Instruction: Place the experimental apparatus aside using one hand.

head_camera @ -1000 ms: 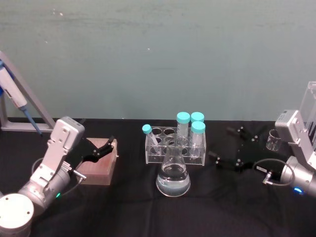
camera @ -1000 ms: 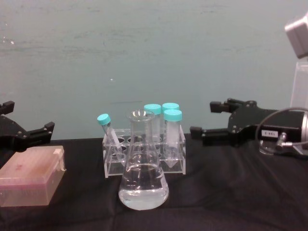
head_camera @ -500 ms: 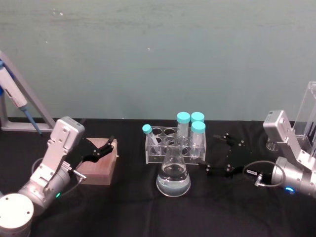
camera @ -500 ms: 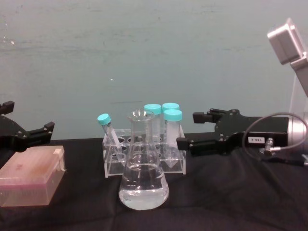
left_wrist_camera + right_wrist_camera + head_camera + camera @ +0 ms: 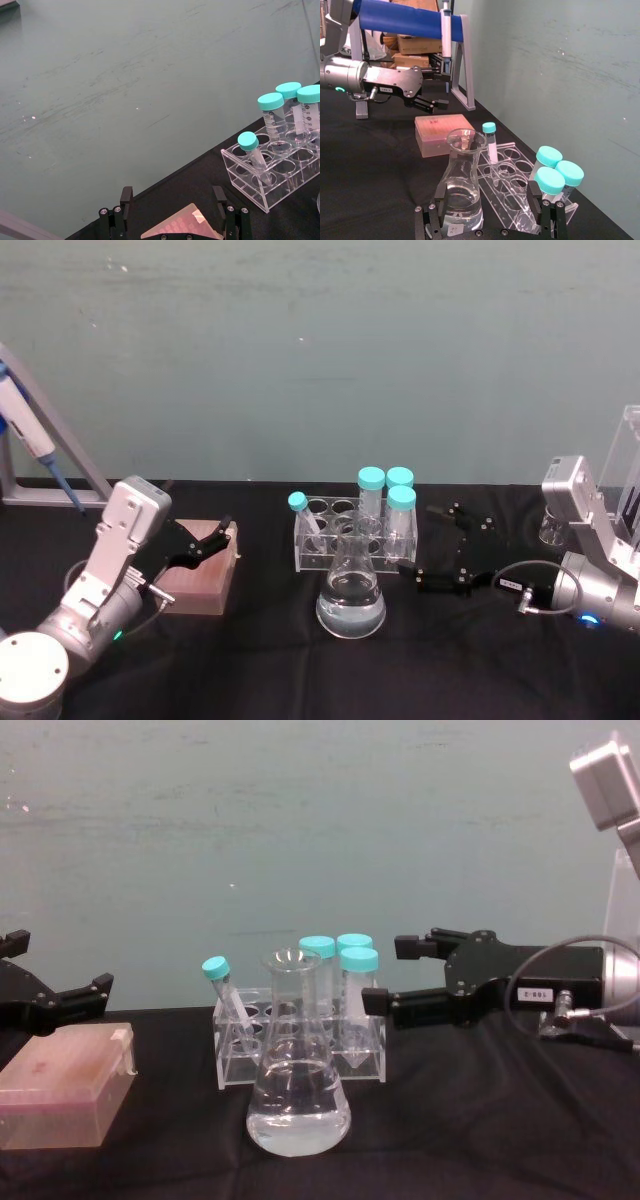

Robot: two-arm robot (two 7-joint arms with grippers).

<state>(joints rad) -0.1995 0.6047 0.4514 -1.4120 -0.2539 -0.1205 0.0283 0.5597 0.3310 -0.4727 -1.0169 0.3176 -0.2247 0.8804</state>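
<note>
Left gripper [image 5: 213, 540]: well left of the tube rack [image 5: 310, 558], over the pink box [image 5: 205, 580], fingers spread, empty. Conical flask [image 5: 351, 592] with clear liquid: upright, just in front of the rack. Right gripper [image 5: 425, 545]: just right of the rack, fingers wide apart, holding nothing.

Right gripper [image 5: 420, 542] centre-right of frame, fingers spread wide, wrist horizontal. Left gripper [image 5: 216, 539] lower left, fingers apart.
</note>
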